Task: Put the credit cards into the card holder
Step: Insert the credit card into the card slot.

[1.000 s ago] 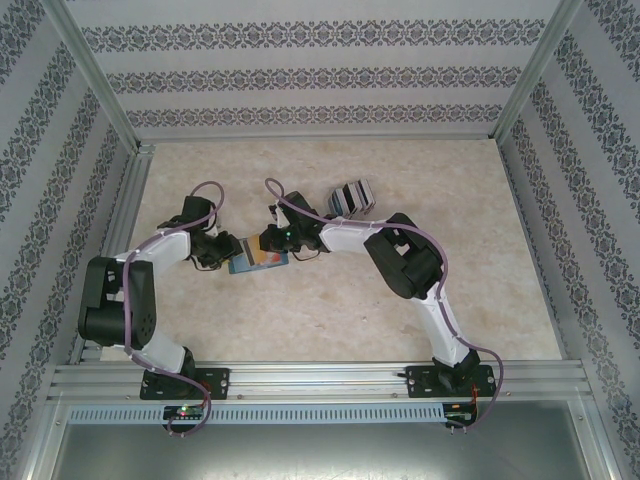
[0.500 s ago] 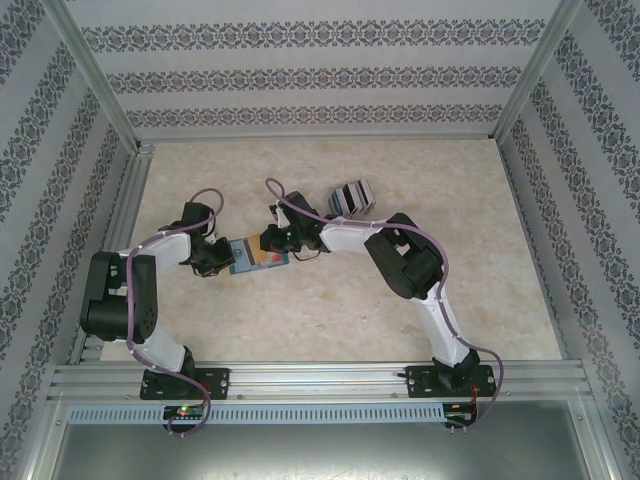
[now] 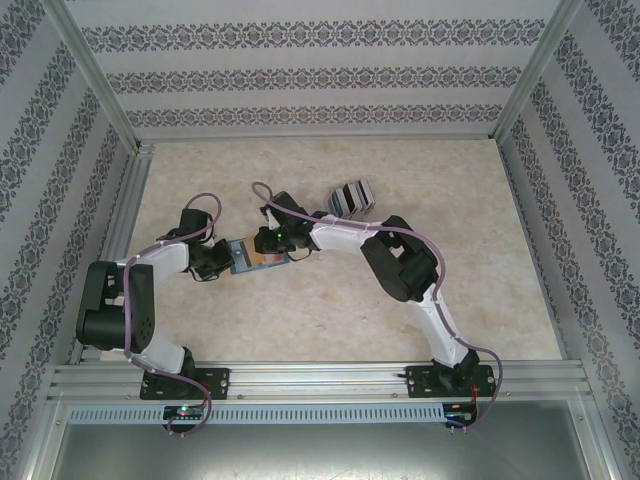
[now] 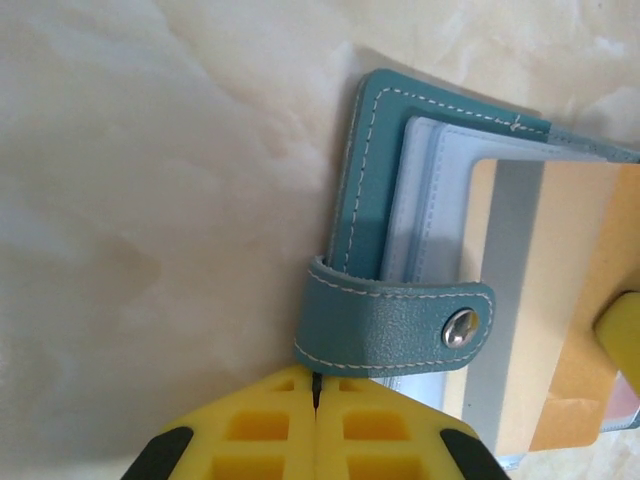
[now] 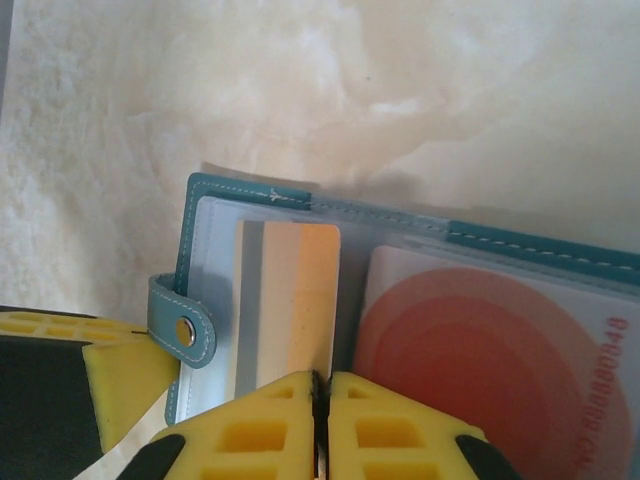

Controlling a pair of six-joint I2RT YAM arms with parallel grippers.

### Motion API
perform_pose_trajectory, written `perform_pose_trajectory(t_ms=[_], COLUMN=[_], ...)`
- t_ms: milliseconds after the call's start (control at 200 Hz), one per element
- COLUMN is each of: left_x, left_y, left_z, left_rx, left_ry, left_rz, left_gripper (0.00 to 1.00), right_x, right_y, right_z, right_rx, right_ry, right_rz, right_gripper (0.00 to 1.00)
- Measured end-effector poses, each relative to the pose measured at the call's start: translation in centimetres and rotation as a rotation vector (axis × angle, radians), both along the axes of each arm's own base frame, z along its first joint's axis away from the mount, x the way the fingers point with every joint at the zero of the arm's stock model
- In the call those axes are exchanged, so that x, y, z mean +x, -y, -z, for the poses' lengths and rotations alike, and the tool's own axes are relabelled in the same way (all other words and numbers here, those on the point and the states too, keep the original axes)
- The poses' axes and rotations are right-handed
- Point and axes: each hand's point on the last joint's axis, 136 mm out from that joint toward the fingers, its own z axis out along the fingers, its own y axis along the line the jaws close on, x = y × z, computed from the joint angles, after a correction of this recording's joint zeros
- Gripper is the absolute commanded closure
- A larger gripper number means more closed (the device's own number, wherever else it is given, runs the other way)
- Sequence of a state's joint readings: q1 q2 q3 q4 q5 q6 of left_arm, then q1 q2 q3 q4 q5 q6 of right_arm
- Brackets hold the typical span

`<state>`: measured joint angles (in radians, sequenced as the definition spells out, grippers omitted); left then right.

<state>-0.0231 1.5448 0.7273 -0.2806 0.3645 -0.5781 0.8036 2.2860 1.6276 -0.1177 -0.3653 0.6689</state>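
A: Top external view: where is the holder (image 3: 262, 258) found?

B: It is laid open on the bench (image 3: 330, 320), left of the middle and about midway between the near and far edges. The left gripper (image 3: 224, 262) is set at its left end. The right gripper (image 3: 267, 242) is set over its far edge.

A: And the cards (image 3: 350, 196)?

B: A small stack of them is seen near the middle of the bench, toward the far edge. It is well apart from the holder.

A: How is the left gripper set?

B: In the left wrist view its yellow fingers (image 4: 250, 430) are pressed together with no gap left. Their tips are placed just beside the tab (image 4: 400, 325), which is folded round the holder's edge with its snap showing. Whether anything is pinched cannot be told.

A: And the right gripper?

B: It is slightly open. In the right wrist view its fingers (image 5: 390, 430) are brought nearly together at the near edge of a tan card (image 5: 290, 295). That card is lodged in the holder's clear sleeve (image 5: 215, 290) on the tab side. Whether the card is clamped or only touched cannot be told.

A: What is held in the other half?

B: A red card (image 5: 490, 360) marked with rings is seen there, just beside the tan card.
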Motion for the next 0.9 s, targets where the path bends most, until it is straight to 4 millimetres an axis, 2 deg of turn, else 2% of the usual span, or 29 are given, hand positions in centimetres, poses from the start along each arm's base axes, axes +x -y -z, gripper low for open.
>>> perform_pose_trajectory(t_ms=[450, 620, 699, 779, 904], left_x=[-0.6, -1.0, -1.1, -1.4, -1.8], left_y=[0.7, 1.2, 1.3, 1.4, 1.1], left_z=[0.0, 0.0, 0.0, -0.1, -1.3], left_rx=[-0.056, -0.088, -0.091, -0.096, -0.069], left_ry=[0.001, -0.001, -0.003, -0.016, -0.024], left_rz=[-0.015, -0.02, -0.016, -0.009, -0.003], left_gripper=[0.94, 0.94, 0.85, 0.75, 0.68], right_x=[0.1, 0.1, 0.0, -0.2, -0.7], right_y=[-0.9, -0.8, -0.7, -0.5, 0.4], right_z=[0.2, 0.3, 0.3, 0.1, 0.1], right_rx=[-0.025, -0.033, -0.035, -0.037, -0.062], right_ry=[0.007, 0.012, 0.016, 0.02, 0.018], right_rz=[-0.023, -0.029, -0.033, -0.038, -0.038], right_gripper=[0.88, 0.83, 0.77, 0.76, 0.73])
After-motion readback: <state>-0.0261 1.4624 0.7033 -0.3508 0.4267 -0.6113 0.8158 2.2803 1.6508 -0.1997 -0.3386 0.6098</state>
